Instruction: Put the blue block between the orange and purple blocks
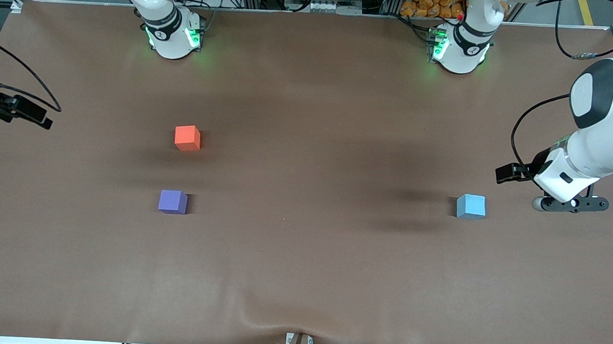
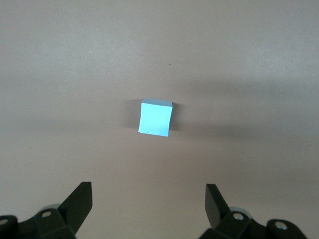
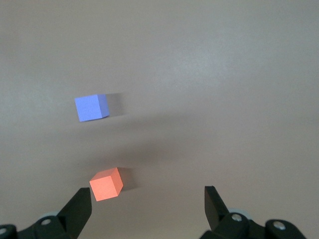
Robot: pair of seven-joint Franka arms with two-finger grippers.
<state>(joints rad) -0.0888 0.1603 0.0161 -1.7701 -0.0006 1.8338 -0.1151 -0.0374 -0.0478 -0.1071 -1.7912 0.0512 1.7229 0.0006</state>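
The left gripper point(image 2: 148, 209) hangs in the air over the left arm's end of the table point(image 1: 300, 278), its two dark fingers point(image 2: 79, 201) spread wide with nothing between them. The blue block point(image 1: 470, 206) sits on the brown cloth just beside that gripper point(image 1: 570, 203), toward the middle of the table, apart from the fingers and square on its base; in the left wrist view the block point(image 2: 156, 117) lies ahead of the open fingers with bare cloth all around it. The right gripper point(image 3: 148, 209) waits over the right arm's end of the table, its fingers likewise wide apart and empty. In the right wrist view the orange block point(image 3: 106, 183) lies close ahead of one fingertip and the purple block point(image 3: 91, 107) past it. In the front view the orange block point(image 1: 187, 137) stands farther from the camera than the purple block point(image 1: 172, 201), the two well apart with bare cloth between them. A broad stretch of cloth with nothing standing on it separates this pair from the blue block. The cloth puckers slightly at the table edge nearest the camera. No writing can be read.
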